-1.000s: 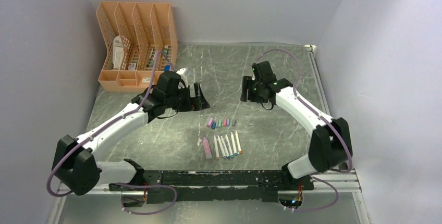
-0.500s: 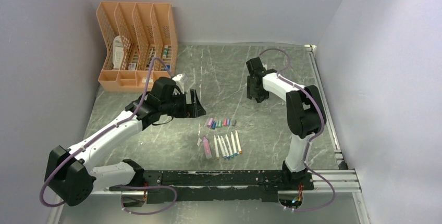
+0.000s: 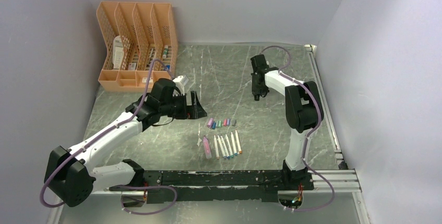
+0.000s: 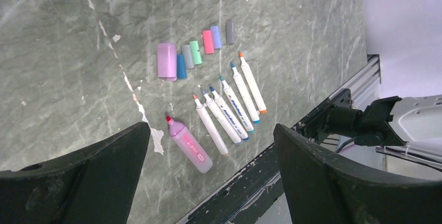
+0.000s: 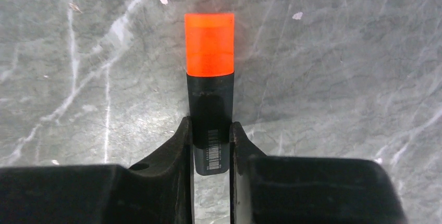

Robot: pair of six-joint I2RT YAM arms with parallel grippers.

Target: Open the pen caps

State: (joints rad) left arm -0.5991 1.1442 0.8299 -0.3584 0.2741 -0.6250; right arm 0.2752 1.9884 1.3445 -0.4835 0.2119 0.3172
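Note:
My right gripper (image 5: 210, 128) is shut on the black barrel (image 5: 210, 109) of a marker lying on the table. Its chunky orange cap (image 5: 209, 44) is still on and sticks out past the fingertips. In the top view this gripper (image 3: 257, 95) points down at the far middle of the table. Several loose pen caps (image 4: 195, 52) lie in a row, from a pale purple one (image 4: 167, 60) to a grey one (image 4: 230, 31). Below them lie uncapped white pens (image 4: 229, 109) and a pink highlighter (image 4: 190, 146). My left gripper (image 4: 212, 127) hangs open above them, holding nothing.
An orange desk organiser (image 3: 136, 44) with a few items stands at the far left corner. The black rail (image 3: 219, 177) that carries both arm bases runs along the near edge, just below the pens. Walls close in on the left, back and right.
The right arm has folded back and its gripper has gone down to the table and closed on the black marker. The left gripper has shifted slightly nearer, still open.

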